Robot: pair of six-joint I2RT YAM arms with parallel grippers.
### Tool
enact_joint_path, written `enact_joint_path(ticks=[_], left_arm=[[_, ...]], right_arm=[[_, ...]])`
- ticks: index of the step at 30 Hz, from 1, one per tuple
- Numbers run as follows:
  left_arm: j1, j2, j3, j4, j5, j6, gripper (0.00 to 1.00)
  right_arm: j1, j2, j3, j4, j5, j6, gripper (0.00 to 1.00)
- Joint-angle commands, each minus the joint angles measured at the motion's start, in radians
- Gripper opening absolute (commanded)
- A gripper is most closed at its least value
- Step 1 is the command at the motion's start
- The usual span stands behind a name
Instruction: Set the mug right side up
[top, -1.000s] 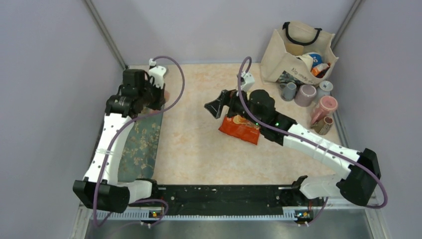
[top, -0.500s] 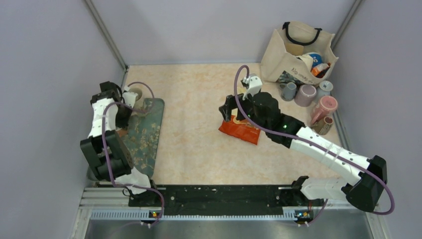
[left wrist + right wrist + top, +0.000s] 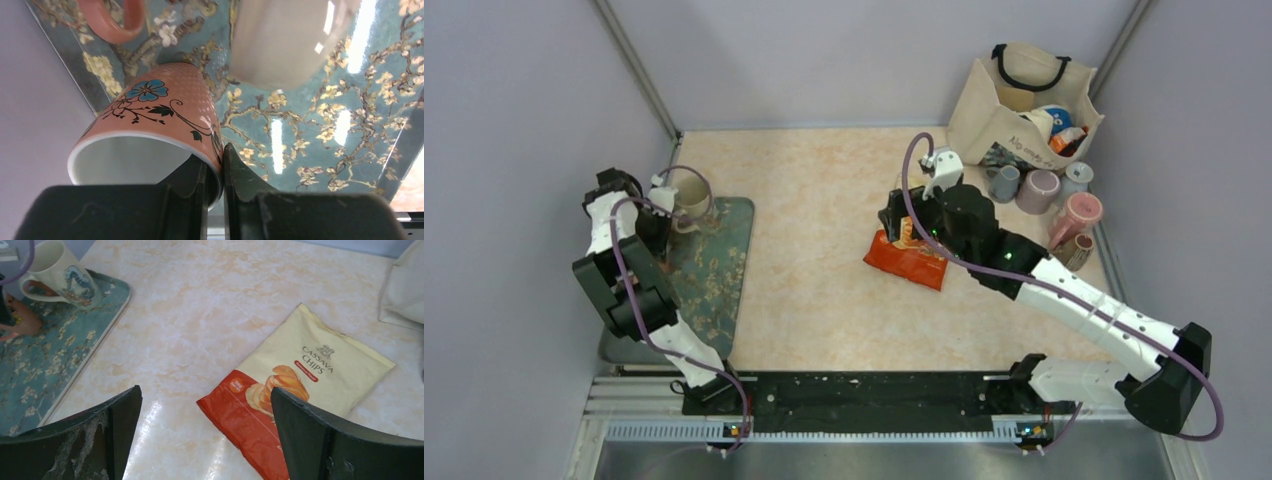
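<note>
Your left hand (image 3: 215, 160) is clamped on the rim of the pink mug (image 3: 160, 110), one finger inside the mouth and one outside the wall. The grip is thin, on the lip only.

The pink mug sits over the left edge of the tray (image 3: 310, 145). It is tilted, with the mouth facing back toward the wrist camera and the base pointing away. It is not upright. You cannot tell from these views whether it touches the tray or hangs just above it.

The cream mug (image 3: 285, 40) stands just beside it on the same tray, mouth up, and close enough to get bumped. In the top view the arm hides most of the pink mug.

Progress, as a judgement: the grasp is done but the turn is not finished. What is left is to roll the wrist until the mouth faces up, set the base flat on the tray and let go. Watch for slip at the rim and keep clear of the cream mug.

Your right hand (image 3: 205, 440) is spread wide and holds nothing. It hangs over the tabletop (image 3: 200, 300) near the chip bag (image 3: 300, 380), well apart from the tray. It has no part in this step.

At the far right a tote bag (image 3: 1024, 100) stands with several mugs (image 3: 1036, 190) beside it.
</note>
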Motion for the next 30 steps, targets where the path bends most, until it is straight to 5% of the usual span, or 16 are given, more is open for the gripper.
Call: enact_joint_path(ticks=[1, 12, 17, 21, 30], left_arm=[[0.018, 0.042, 0.078, 0.022, 0.057, 0.033, 0.16], [0.026, -0.089, 0.115, -0.025, 0.135, 0.031, 0.59], [0.023, -0.148, 0.169, -0.095, 0.203, 0.005, 0.64], [0.022, -0.214, 0.17, -0.126, 0.29, -0.001, 0.65], [0.019, -0.346, 0.12, -0.107, 0.417, 0.009, 0.69]], right_arm=[[-0.077, -0.026, 0.018, -0.047, 0.059, -0.03, 0.99], [-0.576, -0.099, -0.146, -0.148, 0.224, 0.025, 0.99], [-0.801, -0.113, -0.326, -0.001, 0.305, 0.151, 0.95], [-0.826, -0.04, -0.393, 0.119, 0.454, 0.238, 0.89], [-0.939, 0.201, -0.343, 0.22, 0.406, 0.239, 0.76]])
